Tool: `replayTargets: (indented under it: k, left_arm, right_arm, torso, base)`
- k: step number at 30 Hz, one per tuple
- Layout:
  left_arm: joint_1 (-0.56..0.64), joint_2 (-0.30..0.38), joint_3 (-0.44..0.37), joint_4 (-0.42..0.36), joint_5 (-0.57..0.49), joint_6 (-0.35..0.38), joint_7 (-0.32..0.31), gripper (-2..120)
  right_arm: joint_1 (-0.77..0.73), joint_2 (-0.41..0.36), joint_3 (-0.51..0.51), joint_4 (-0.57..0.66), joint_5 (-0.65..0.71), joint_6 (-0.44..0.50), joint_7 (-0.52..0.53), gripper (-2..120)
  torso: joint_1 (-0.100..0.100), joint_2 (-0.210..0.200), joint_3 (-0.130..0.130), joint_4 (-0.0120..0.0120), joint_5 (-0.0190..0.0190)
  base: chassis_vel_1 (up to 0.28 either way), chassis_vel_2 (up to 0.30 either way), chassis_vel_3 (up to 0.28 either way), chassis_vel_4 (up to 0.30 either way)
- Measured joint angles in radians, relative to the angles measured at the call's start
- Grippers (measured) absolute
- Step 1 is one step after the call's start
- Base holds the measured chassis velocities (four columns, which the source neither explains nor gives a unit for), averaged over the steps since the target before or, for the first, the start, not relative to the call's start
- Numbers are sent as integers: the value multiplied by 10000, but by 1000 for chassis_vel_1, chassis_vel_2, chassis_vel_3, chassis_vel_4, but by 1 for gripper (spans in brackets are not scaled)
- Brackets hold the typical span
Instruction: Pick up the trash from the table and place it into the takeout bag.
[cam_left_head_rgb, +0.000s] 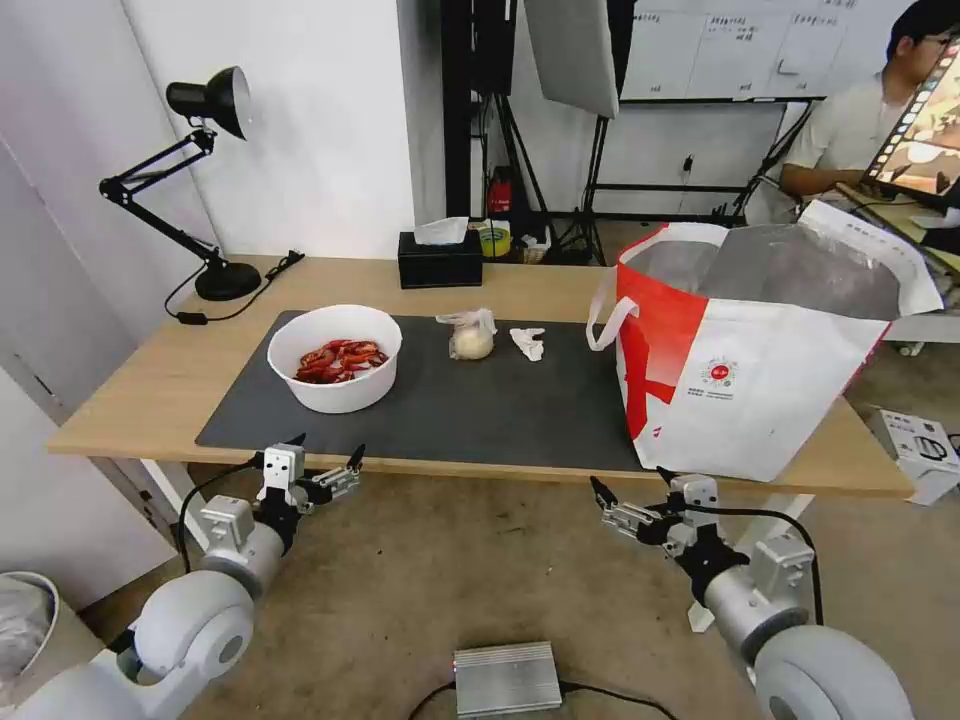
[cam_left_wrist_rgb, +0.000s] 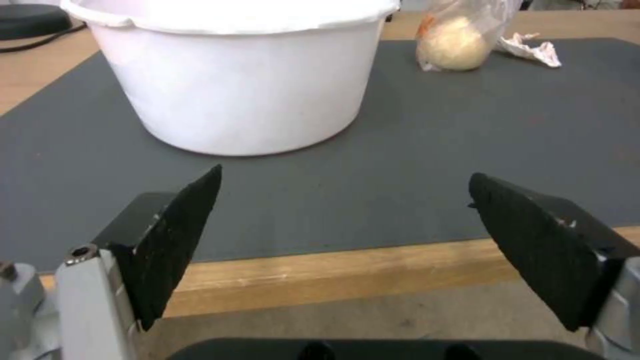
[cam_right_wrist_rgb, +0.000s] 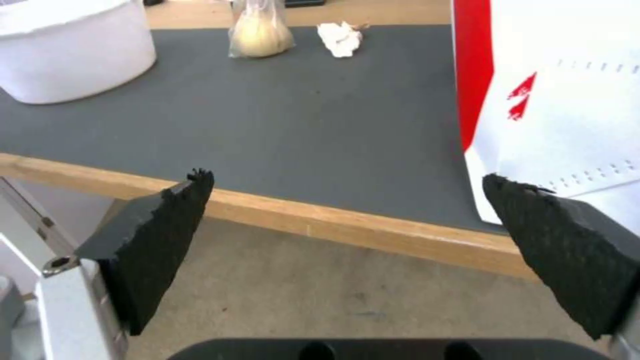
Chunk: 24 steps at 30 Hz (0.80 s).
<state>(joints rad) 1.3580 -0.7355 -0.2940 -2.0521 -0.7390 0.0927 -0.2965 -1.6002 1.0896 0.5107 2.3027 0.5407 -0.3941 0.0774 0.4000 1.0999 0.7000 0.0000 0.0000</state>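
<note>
The trash lies on the table (cam_left_head_rgb: 150, 380) on its dark grey mat (cam_left_head_rgb: 480, 410): a white bowl of red crayfish shells (cam_left_head_rgb: 335, 358) (cam_left_wrist_rgb: 240, 75) (cam_right_wrist_rgb: 73, 50), a small knotted clear bag (cam_left_head_rgb: 472, 336) (cam_left_wrist_rgb: 453, 42) (cam_right_wrist_rgb: 260, 32) and a crumpled white tissue (cam_left_head_rgb: 528, 342) (cam_left_wrist_rgb: 530, 48) (cam_right_wrist_rgb: 340, 37). At the table's right end the white-and-red takeout bag (cam_left_head_rgb: 760, 350) (cam_right_wrist_rgb: 553, 100) stands open. My left gripper (cam_left_head_rgb: 328, 447) (cam_left_wrist_rgb: 345, 175) hangs open just off the table's front edge, facing the bowl. My right gripper (cam_left_head_rgb: 630, 480) (cam_right_wrist_rgb: 347, 177) is open just off the front edge, beside the takeout bag.
A black tissue box (cam_left_head_rgb: 440, 258) and a black desk lamp (cam_left_head_rgb: 205, 180) stand along the table's back edge. On the floor lie a silver box (cam_left_head_rgb: 505, 678) between my arms and a white box (cam_left_head_rgb: 920, 450) at the right. A bin (cam_left_head_rgb: 25, 620) sits at my far left.
</note>
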Motion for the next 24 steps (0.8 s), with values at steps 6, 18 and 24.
replayTargets:
  k: [6,18,24]
  left_arm:
    - [7,-36,26,-28,-5,-1,-39,100]
    - [-30,-81,145,-64,36,-10,-88,100]
    - [-206,-177,406,-165,74,6,-104,100]
  right_arm:
    - [150,1,-117,-13,232,19,-52,100]
    - [1912,-588,-814,-597,2728,-2,-188,100]
    - [2721,-734,-1246,-1022,3403,-89,-95,100]
  torso:
    - [0,0,0,0,0]
    - [0,-1,0,1,1]
    - [0,0,0,-2,0]
  base:
    - [0,0,0,0]
    - [0,0,0,0]
    - [0,0,0,0]
